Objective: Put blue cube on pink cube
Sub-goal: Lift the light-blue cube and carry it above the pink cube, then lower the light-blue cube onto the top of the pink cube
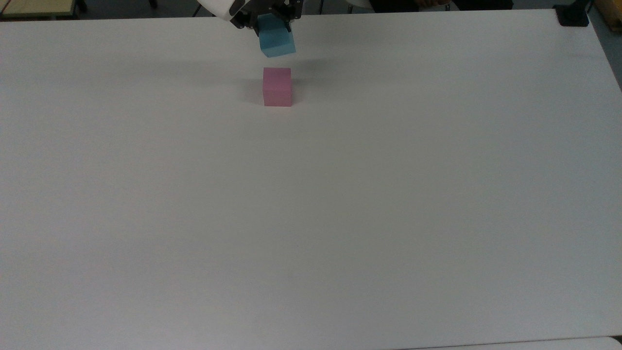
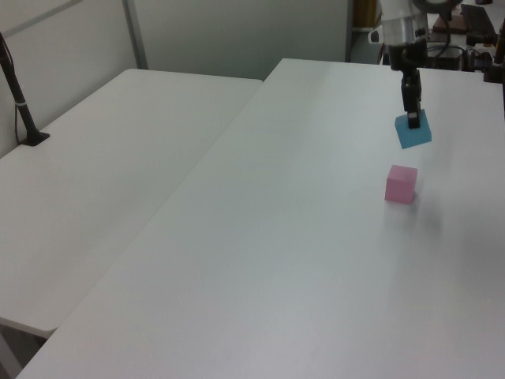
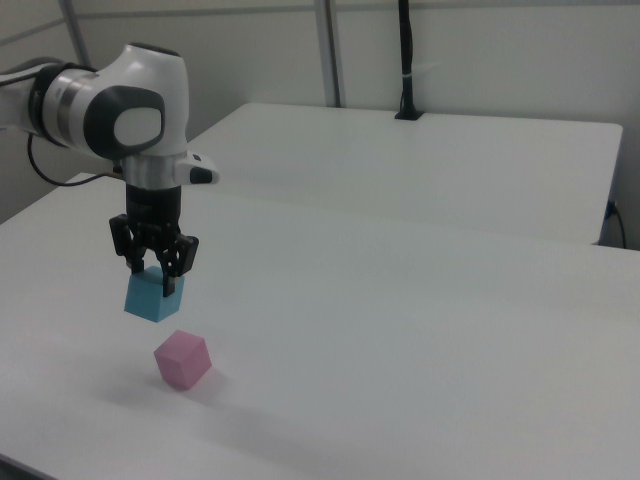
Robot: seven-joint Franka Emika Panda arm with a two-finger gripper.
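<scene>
The pink cube [image 1: 277, 86] [image 2: 401, 184] [image 3: 182, 360] rests on the white table [image 1: 340, 194]. My gripper [image 1: 268, 22] [image 2: 412, 118] [image 3: 156, 272] is shut on the blue cube [image 1: 277, 43] [image 2: 413, 131] [image 3: 152, 297], which hangs tilted in the air. In the right view the blue cube is just above the pink cube and a little to the right view's left of it, with a small gap between them. In the top view it sits slightly beyond the pink cube's far edge.
A second white table [image 2: 102, 181] [image 3: 420, 160] adjoins the work table. A black post [image 2: 20, 103] [image 3: 405, 60] stands on it. A black mount [image 1: 572, 14] sits at the top view's far right corner. Cluttered desks [image 2: 465, 31] lie beyond the table.
</scene>
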